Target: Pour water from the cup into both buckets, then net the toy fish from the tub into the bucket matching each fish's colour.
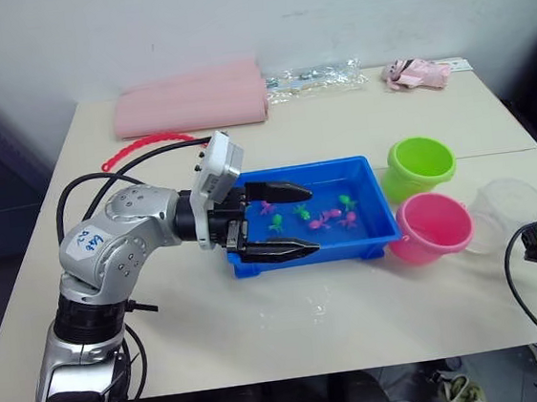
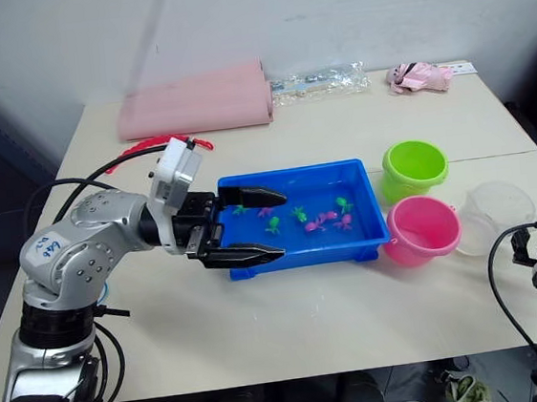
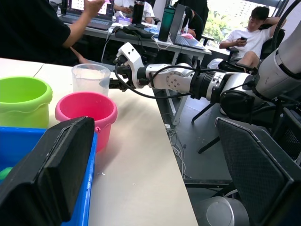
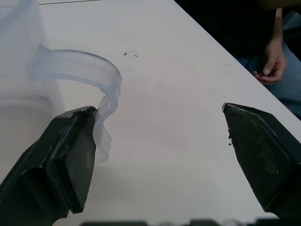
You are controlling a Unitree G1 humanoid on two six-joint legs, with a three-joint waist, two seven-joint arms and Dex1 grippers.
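Both grippers, left and right, gape over a cream table near seated people.

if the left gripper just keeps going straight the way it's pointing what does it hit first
Probably the blue tub. The left gripper is open and points along the tub's length; one finger reaches in over the toy fish, the other runs along the near rim. Height above the fish is unclear, so they could come first.

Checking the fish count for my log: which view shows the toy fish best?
The left eye view: toy fish lie unobstructed, green and pink, inside the tub. The right eye view matches. The left wrist view catches just a green sliver.
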